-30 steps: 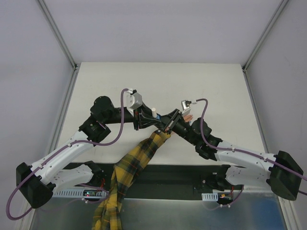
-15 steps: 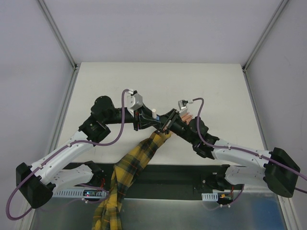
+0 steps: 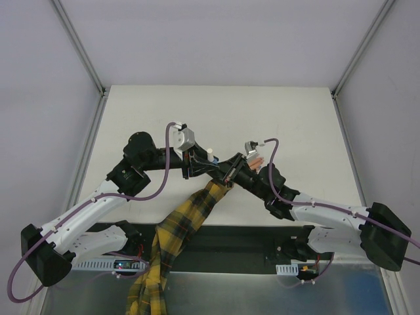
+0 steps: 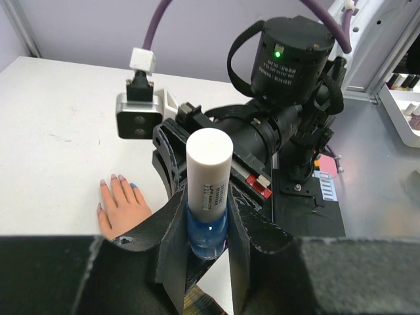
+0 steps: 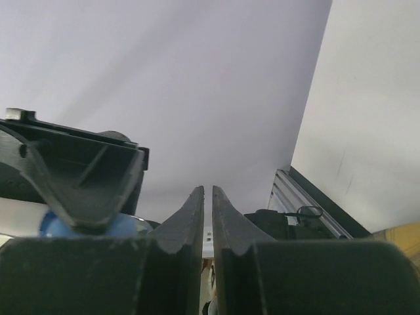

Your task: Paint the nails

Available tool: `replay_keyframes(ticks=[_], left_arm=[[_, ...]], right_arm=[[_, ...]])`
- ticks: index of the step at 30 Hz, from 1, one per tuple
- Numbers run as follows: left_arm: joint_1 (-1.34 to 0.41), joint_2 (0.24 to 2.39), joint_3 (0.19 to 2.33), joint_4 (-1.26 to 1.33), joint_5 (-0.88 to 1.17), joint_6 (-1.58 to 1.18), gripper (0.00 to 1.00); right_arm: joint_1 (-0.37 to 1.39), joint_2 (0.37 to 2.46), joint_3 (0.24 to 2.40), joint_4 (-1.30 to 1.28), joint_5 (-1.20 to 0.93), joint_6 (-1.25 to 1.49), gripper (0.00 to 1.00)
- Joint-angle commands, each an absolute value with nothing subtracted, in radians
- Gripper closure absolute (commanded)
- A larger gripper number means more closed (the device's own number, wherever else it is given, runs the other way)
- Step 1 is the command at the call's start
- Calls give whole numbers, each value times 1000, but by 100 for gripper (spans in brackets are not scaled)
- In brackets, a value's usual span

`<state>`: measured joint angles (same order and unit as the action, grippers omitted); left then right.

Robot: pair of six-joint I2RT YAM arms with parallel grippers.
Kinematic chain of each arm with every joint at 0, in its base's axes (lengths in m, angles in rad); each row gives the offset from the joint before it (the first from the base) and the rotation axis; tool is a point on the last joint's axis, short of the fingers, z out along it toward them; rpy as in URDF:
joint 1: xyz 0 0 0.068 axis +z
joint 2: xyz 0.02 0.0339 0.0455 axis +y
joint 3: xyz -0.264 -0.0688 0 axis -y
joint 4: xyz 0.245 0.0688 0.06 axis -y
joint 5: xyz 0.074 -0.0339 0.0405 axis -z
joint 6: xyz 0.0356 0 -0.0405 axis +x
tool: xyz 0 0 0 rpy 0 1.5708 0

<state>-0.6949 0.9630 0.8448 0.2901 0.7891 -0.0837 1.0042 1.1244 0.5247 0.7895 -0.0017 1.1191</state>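
From above, the right claw [image 3: 228, 177] has edged left, nearer the left claw [image 3: 209, 163] by the plaid sleeve [image 3: 190, 210]. The left wrist view shows the left claw clamped on a blue polish bottle [image 4: 208, 226], the nails [image 4: 121, 178] tipping a peach hand [image 4: 123, 210] flat on the tabletop [image 4: 52, 131] beside it. The right wrist view shows the right claw nearly closed, empty.

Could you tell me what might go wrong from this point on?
1. The right gripper is shut and sits right beside the left gripper, which clamps the bottle. A small misstep could knock them together or tilt the bottle.
2. The cap is on, and the shut jaws cannot take it without opening first.
3. The hand bearing the nails lies close under both arms and might get nudged.
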Motion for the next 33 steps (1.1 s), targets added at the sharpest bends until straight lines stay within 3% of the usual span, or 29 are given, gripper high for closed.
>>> replay_keyframes(ticks=[1,14,27,33], left_arm=[[-706,950,867,314,776,-60,98],[-706,959,857,307,782,-58,96],[-706,951,865,308,775,-55,94],[-704,956,862,305,781,-55,92]], right_arm=[[999,1118,492,842,32,1176,88],[999,1143,641,989,-48,1129,87],[996,1177,497,953,-12,1229,88],[996,1187,584,974,-49,1207,88]])
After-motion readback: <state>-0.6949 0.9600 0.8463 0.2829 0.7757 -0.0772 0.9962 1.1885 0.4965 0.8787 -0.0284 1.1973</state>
